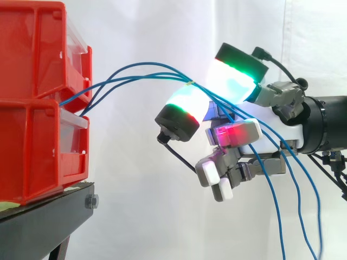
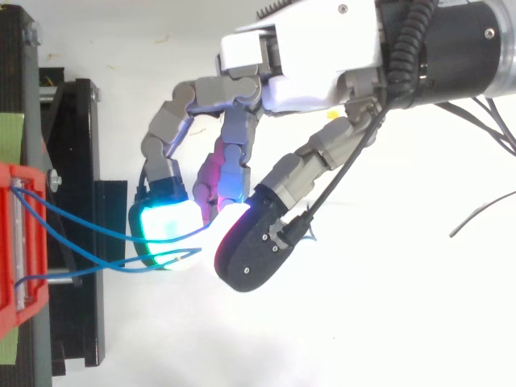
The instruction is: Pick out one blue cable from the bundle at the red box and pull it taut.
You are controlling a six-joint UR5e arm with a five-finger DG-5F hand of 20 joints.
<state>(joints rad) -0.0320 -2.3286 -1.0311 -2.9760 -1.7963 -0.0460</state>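
Robot hand (image 1: 271, 138) closed on the blue cables (image 1: 183, 81) beside the red bins (image 1: 32, 135).

The red bins sit stacked on the black stand (image 1: 49, 211) at the left of the side view, before the white curtain (image 1: 135, 189). The blue cables come out between the upper and lower bin, rise in a curved arc to the right and gather at a small yellow marker. There they pass between two thick glowing pads (image 1: 233, 81) of the robot hand. Seen from above, the fingers are curled inward and two cables end at the seam where the green pad (image 2: 165, 226) meets its neighbour, so they look pinched there. Past the pads the cables run across the palm and hang down to the lower right. The robot hand is held in the air, well apart from the bins.
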